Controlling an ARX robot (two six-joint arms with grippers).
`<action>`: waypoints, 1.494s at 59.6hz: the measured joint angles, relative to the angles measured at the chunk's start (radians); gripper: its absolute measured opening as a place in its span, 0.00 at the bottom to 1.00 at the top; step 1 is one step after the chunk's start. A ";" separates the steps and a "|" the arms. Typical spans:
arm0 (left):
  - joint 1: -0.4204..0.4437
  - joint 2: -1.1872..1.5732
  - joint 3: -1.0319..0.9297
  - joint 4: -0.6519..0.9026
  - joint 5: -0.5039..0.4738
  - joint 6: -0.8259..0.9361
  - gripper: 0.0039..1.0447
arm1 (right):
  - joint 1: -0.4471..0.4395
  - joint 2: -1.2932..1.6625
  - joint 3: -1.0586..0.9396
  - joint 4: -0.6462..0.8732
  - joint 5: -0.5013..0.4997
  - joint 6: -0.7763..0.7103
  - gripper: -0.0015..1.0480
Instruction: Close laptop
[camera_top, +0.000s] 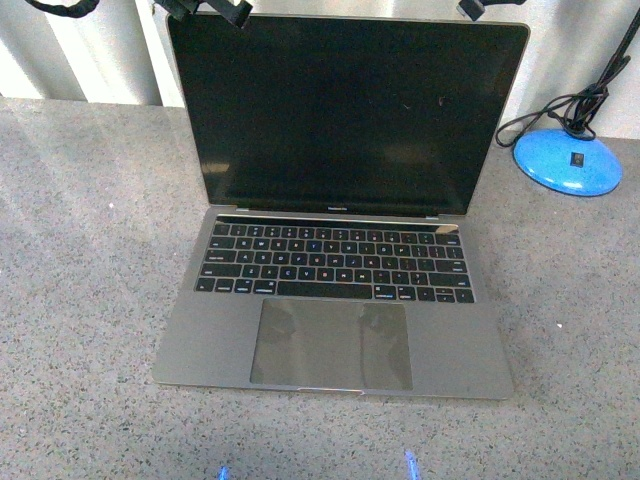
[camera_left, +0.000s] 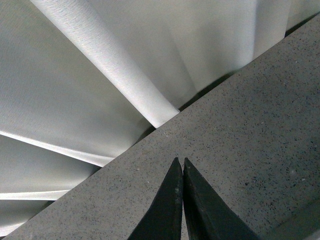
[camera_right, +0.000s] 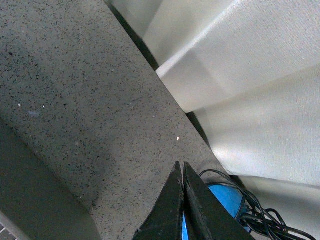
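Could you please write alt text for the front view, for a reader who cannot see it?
An open grey laptop with a dark screen sits on a speckled grey table, facing the camera. A blue round lamp base with a black cord stands to its right.

laptop (camera_top: 335, 215) open on the table (camera_top: 80, 300), centred, lamp base (camera_top: 568, 160) behind to its right, curtain (camera_top: 80, 50) behind the table

right claw (camera_right: 181, 170) tips together | speckled counter (camera_right: 90, 100) | blue lamp base (camera_right: 226, 199) beside claw
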 joint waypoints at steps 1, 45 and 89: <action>0.000 0.000 0.000 0.000 0.000 0.000 0.03 | 0.001 0.000 0.000 0.000 0.000 0.000 0.01; 0.001 -0.087 -0.096 -0.062 0.043 0.031 0.03 | 0.039 -0.079 -0.171 0.064 0.009 0.013 0.01; -0.030 -0.133 -0.185 -0.133 0.063 0.064 0.03 | 0.054 -0.208 -0.463 0.196 0.000 0.066 0.01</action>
